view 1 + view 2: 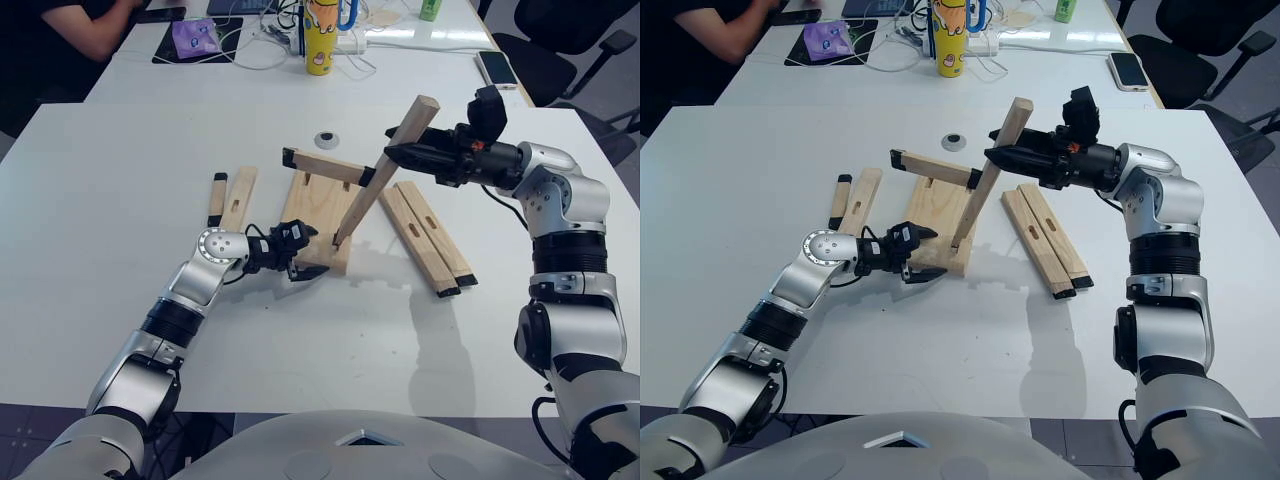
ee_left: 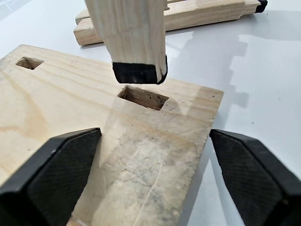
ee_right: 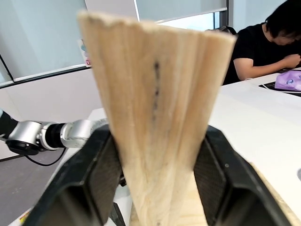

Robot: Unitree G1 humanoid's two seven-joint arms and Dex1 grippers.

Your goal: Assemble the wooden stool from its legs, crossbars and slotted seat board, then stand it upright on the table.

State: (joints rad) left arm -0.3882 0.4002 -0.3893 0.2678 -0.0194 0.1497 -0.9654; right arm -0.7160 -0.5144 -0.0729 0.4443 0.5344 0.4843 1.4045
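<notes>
White table (image 1: 110, 170) in foreground; a second table (image 1: 420, 62) just beyond it at 12 o'clock carries a yellow cup (image 1: 320, 45) and cables (image 1: 262, 52). Black office chair (image 1: 560, 45) on grey floor (image 1: 615, 95) at 2 o'clock.

Pale wooden leg (image 1: 365, 203) with black tip, white table (image 1: 120, 200)

Office, white desks (image 1: 440, 68), black swivel chair (image 1: 565, 45), tangled cables (image 1: 262, 55), phone (image 1: 497, 68), yellow cup (image 1: 320, 45)

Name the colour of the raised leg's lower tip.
Black tip on the leg, clearest in the left wrist view.
</notes>
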